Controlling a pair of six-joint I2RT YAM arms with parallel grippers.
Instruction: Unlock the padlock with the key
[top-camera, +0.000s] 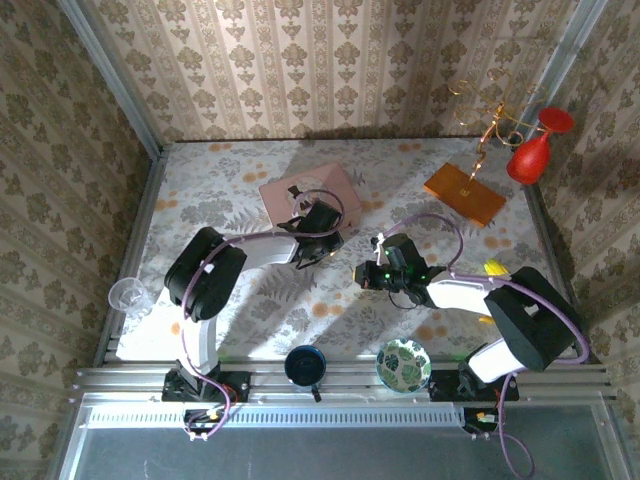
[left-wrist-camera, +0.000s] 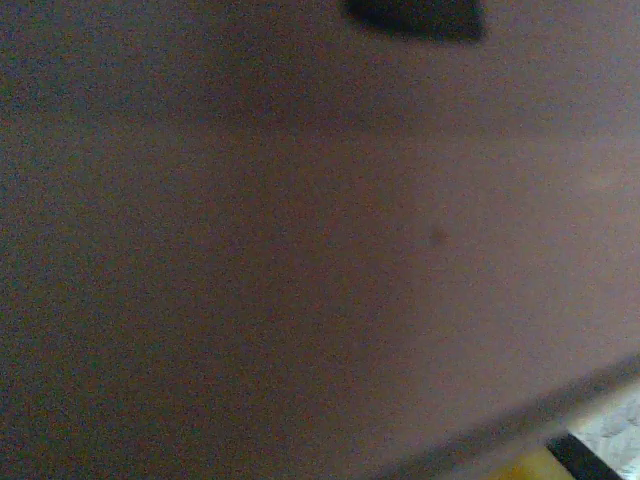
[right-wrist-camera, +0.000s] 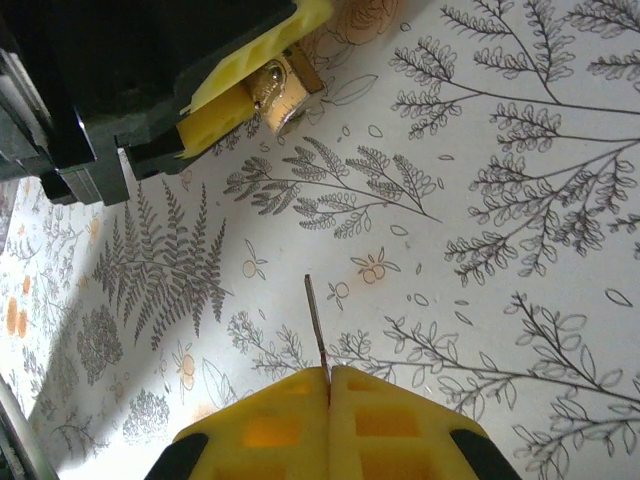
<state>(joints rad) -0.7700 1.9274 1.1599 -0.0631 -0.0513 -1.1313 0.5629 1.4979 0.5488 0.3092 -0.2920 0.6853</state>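
While both jaws are clamped, key (right-wrist-camera: 316, 325) and padlock (right-wrist-camera: 283, 92) sit apart.
Left gripper (top-camera: 328, 245) pinches the tiny, shiny brass-gold body; right gripper (right-wrist-camera: 328, 385) pinches the thin blade.

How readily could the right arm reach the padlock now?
Probably yes: the key in the right gripper points roughly toward the padlock, pinched by the left gripper, with open space between them.

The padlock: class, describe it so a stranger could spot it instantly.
On the leaf-patterned tablecloth, find the black left gripper with yellow pads, top left of the right wrist view. Pinched between those pads is the tiny brass-gold padlock: a shiny block, unlike the thin silvery key blade below it.
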